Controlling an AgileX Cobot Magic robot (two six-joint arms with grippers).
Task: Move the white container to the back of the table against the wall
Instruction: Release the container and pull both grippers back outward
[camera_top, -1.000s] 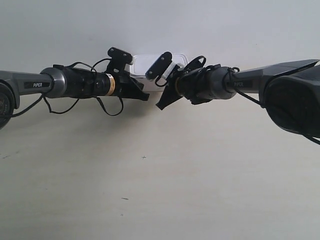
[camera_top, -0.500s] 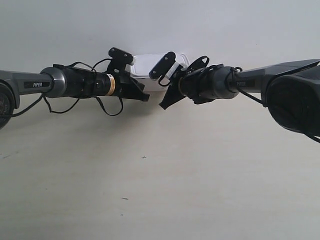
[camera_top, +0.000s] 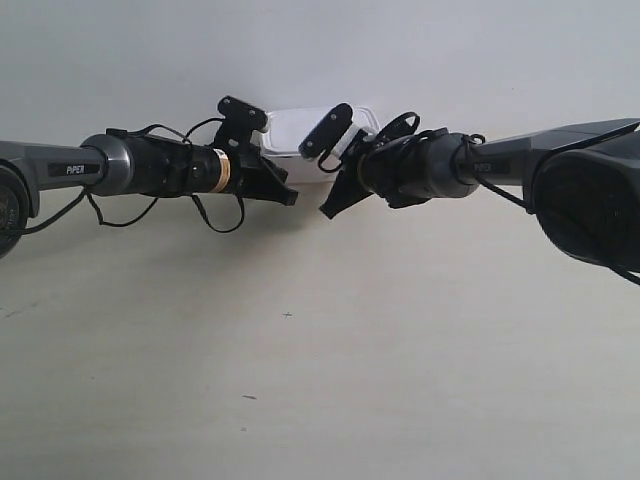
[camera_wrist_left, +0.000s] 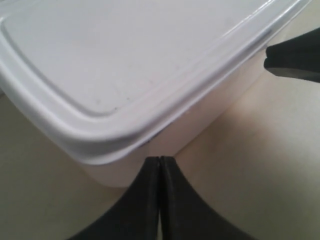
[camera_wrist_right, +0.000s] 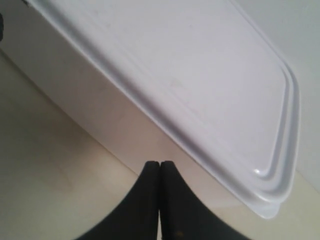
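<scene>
Exterior view: the white container (camera_top: 300, 140), lid on and contents hidden, sits at the back edge of the table (camera_top: 300, 380) by the wall (camera_top: 320, 50), between both arms. Left wrist view: the left gripper (camera_wrist_left: 159, 161), jaws pressed together on nothing, touches the container's side; right wrist view: the right gripper (camera_wrist_right: 159, 164), equally closed and empty, meets its side.

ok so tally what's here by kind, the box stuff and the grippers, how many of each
white container: 1
grippers, both shut, left gripper and right gripper: 2
total: 3
</scene>
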